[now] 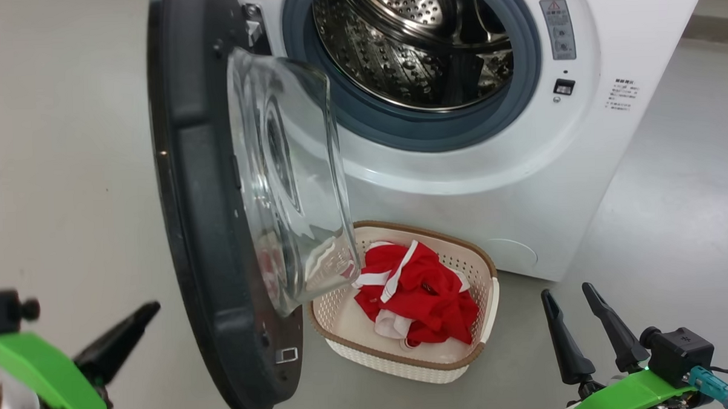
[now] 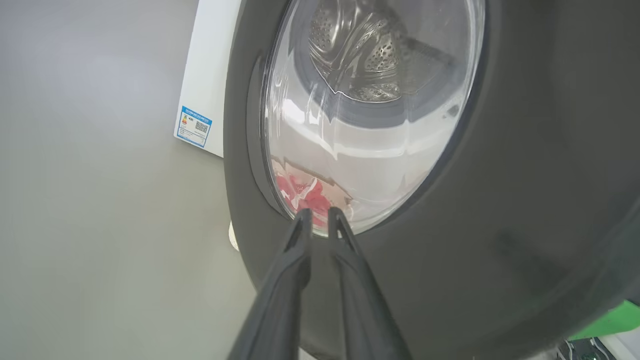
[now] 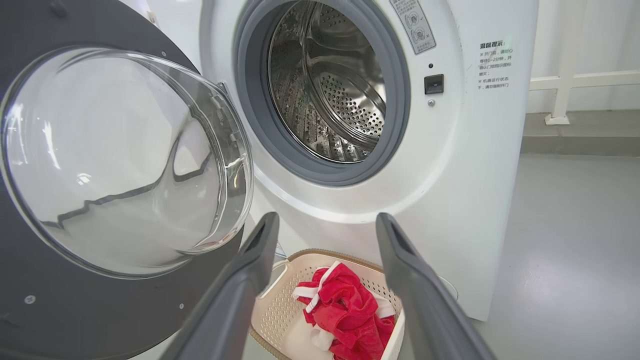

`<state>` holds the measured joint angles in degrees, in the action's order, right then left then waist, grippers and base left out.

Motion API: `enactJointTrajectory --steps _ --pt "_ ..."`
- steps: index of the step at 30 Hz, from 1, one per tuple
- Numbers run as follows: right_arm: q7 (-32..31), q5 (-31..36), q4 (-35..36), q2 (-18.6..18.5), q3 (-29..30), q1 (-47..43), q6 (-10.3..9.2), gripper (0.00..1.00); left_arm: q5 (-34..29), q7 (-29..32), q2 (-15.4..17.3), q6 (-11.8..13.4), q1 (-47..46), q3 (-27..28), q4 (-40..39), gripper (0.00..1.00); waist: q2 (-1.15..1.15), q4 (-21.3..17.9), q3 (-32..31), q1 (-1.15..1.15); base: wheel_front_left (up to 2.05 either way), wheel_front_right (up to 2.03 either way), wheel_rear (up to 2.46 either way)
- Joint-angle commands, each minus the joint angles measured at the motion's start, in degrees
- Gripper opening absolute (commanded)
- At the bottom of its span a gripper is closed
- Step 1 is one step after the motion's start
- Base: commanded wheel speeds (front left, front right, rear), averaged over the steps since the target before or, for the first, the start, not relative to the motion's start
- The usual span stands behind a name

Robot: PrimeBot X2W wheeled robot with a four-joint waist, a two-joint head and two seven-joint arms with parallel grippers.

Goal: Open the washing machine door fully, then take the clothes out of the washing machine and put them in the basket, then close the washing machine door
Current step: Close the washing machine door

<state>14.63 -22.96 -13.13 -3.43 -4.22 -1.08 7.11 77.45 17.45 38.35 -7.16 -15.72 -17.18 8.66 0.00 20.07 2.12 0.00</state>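
The washing machine (image 1: 521, 193) stands with its door (image 1: 201, 234) swung out to the left, edge-on to me, the glass bowl facing the drum (image 1: 413, 45), which shows bare steel. On the floor in front, the cream basket (image 1: 406, 363) holds the red and white clothes (image 1: 421, 293). My left gripper (image 1: 144, 315) is at the lower left, outside the door. In the left wrist view its fingers (image 2: 321, 215) stand a narrow slit apart, empty, tips close to the door's outer face (image 2: 450, 250). My right gripper (image 1: 566, 290) is open and empty, right of the basket (image 3: 272, 310), aimed level at the machine's front.
Grey floor surrounds the machine on both sides. A blue label (image 2: 194, 126) marks the machine's lower side corner. A white railing post (image 3: 560, 80) and a raised ledge (image 1: 715, 29) lie behind the machine at the right.
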Motion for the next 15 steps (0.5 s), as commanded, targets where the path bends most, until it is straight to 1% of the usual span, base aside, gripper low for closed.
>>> enactJointTrajectory --steps 1,2,6,7,9,10,13,15 --pt "0.37 0.15 1.30 -0.32 -1.16 0.37 0.37 1.00 -0.25 -0.87 2.67 -0.33 -1.06 2.40 -0.55 0.34 0.00 0.29 -0.51 0.00 0.00 0.00 0.00" --pt "0.37 0.15 1.28 -0.31 -1.26 0.19 0.37 1.00 -0.46 -2.06 2.69 -0.33 -0.12 1.98 -0.17 0.39 0.00 0.37 -0.72 0.00 0.00 0.00 0.00" --pt "0.37 0.11 1.23 -0.33 -1.49 -0.26 0.37 1.00 -0.30 -6.57 2.25 -0.33 2.86 0.69 1.11 0.51 0.00 0.73 -1.32 0.00 0.00 0.00 0.00" --pt "0.37 0.10 1.23 -0.36 -1.54 -0.35 0.37 1.00 -0.40 -7.75 2.14 -0.33 3.44 0.42 1.43 0.59 0.00 0.82 -1.38 0.00 0.00 0.00 0.00" --pt "0.37 0.09 1.23 -0.46 -1.72 -0.44 0.37 1.00 -1.35 -10.24 2.04 -0.33 4.43 -0.24 2.47 0.85 0.00 0.94 -1.46 0.00 0.00 0.00 0.00" --pt "0.37 0.08 1.22 -0.47 -1.79 -0.51 0.37 1.00 -1.55 -11.44 1.75 -0.33 4.88 -0.58 2.86 0.90 0.00 0.98 -1.57 0.00 0.00 0.00 0.00" --pt "0.37 0.03 1.23 -0.49 -1.99 -0.75 0.37 1.00 -1.76 -14.99 0.73 -0.33 6.32 -1.21 4.23 1.00 0.00 1.02 -1.74 0.00 0.00 0.00 0.00" --pt "0.37 -0.01 1.27 -0.57 -2.10 -0.83 0.37 1.00 -2.08 -17.35 0.28 -0.33 7.31 -1.52 5.25 1.00 0.00 1.06 -1.67 0.00 0.00 0.00 0.00"
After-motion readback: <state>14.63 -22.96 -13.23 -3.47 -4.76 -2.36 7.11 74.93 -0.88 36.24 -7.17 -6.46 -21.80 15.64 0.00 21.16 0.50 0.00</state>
